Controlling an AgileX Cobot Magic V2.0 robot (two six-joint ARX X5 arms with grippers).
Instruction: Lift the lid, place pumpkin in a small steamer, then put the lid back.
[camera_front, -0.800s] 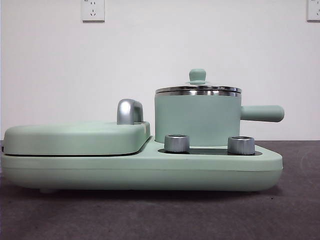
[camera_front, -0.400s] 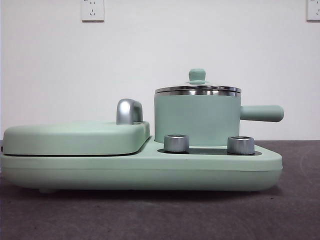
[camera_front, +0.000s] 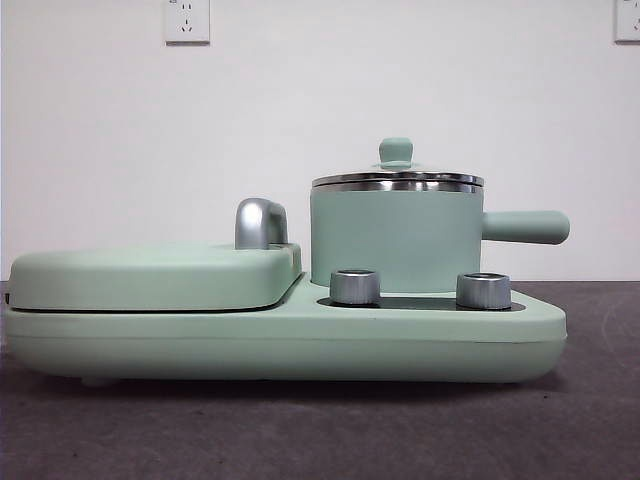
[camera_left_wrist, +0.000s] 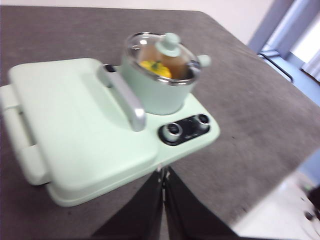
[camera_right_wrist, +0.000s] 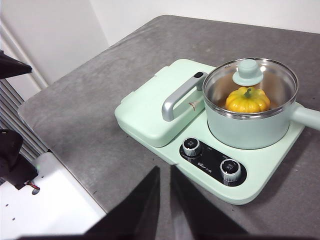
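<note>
Since the earlier front-view frames nothing among the things has moved; the whole appliance sits only a hair further right in the picture.

In the front view, the small steamer (camera_front: 396, 240) stands on the right part of the mint-green base appliance (camera_front: 300, 345), its side handle (camera_front: 525, 227) pointing right. The lid (camera_front: 397, 175) rests on its steel rim, knob up. Two silver knobs (camera_front: 354, 287) stand in front of it. The griddle cover (camera_front: 150, 277) with its silver handle (camera_front: 259, 223) lies to the left. No arm shows here.

In the left wrist view, the left end effector (camera_left_wrist: 163, 187) hangs well apart from the appliance, above the grey table (camera_left_wrist: 240, 125), its jaws pressed together and empty. The pumpkin (camera_left_wrist: 156, 69) shows yellow through the glass lid, inside the steamer.

In the right wrist view, the right end effector (camera_right_wrist: 165, 192) hovers well apart from the appliance, jaws slightly parted, holding nothing. The pumpkin (camera_right_wrist: 247, 100) sits in the steamer under the closed lid (camera_right_wrist: 249, 75).
</note>
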